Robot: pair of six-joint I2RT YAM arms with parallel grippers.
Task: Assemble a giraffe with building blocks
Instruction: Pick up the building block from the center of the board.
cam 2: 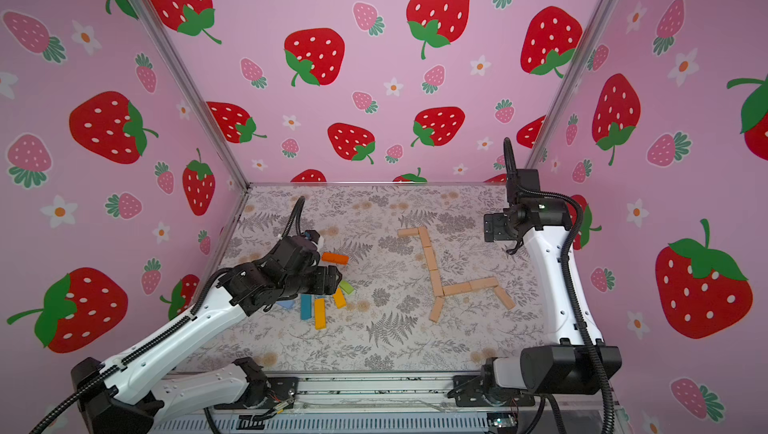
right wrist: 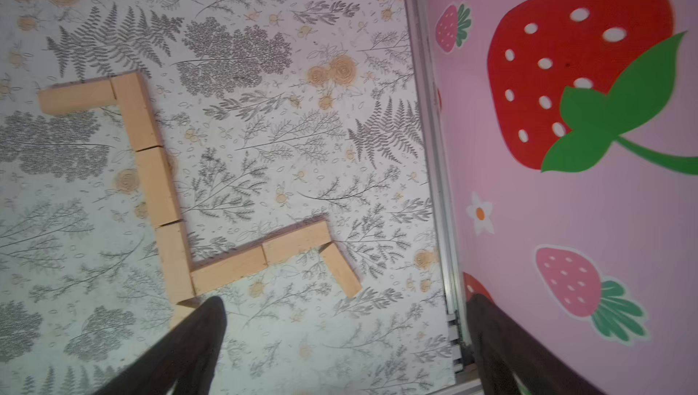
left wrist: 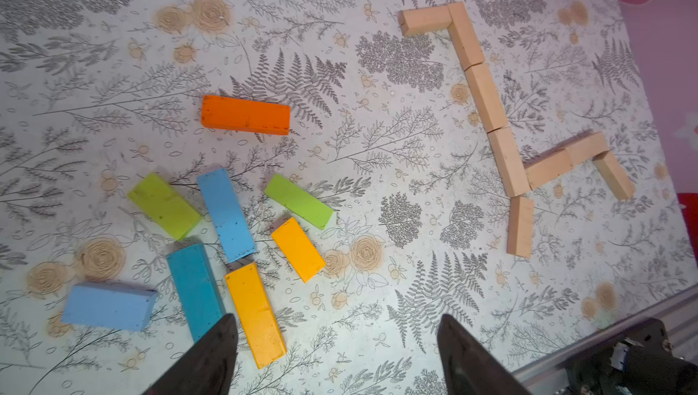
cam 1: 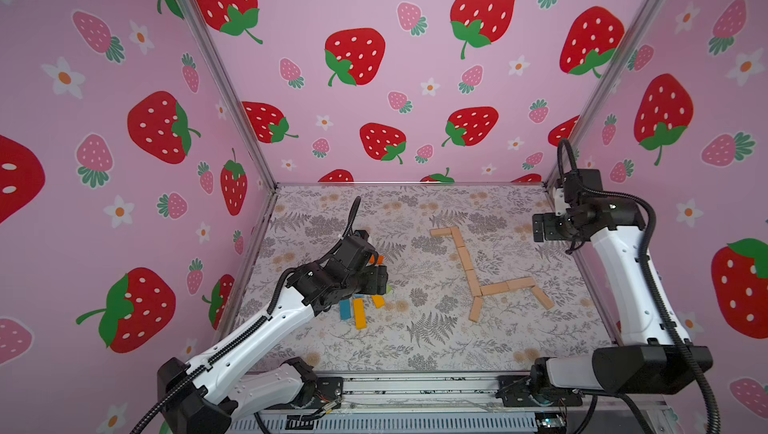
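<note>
Surface: a floral-print surface [cam 1: 415, 349] inside strawberry-patterned walls [cam 1: 374, 58].
Tan blocks [cam 1: 465, 259]: eight plain bars lie flat right of centre, laid out as a giraffe outline.
Head: one tan bar [left wrist: 425, 22] at the far end points left and touches the top of the neck.
Neck: three tan bars [left wrist: 485, 96] laid end to end run from far to near, drifting slightly right.
Body: two tan bars [left wrist: 566, 160] laid end to end run right from the base of the neck.
Legs: a front leg bar [left wrist: 520, 226] sits at the near end of the neck; a hind leg bar [left wrist: 613, 174] slants near-right from the body's right end.
Coloured blocks [cam 2: 320, 307]: eight bars are scattered left of centre, well apart from the outline.
Colours: an orange bar [left wrist: 245, 114] lies alone on the far side; two green, three blue and two yellow bars cluster nearer.
Left fingers [left wrist: 211, 351]: spread apart and empty, hovering over the coloured cluster, one tip above the teal bar [left wrist: 194, 291], just beside a yellow bar [left wrist: 256, 315].
Right fingers [right wrist: 189, 344]: spread wide and empty, raised near the right wall, right of the outline.
</note>
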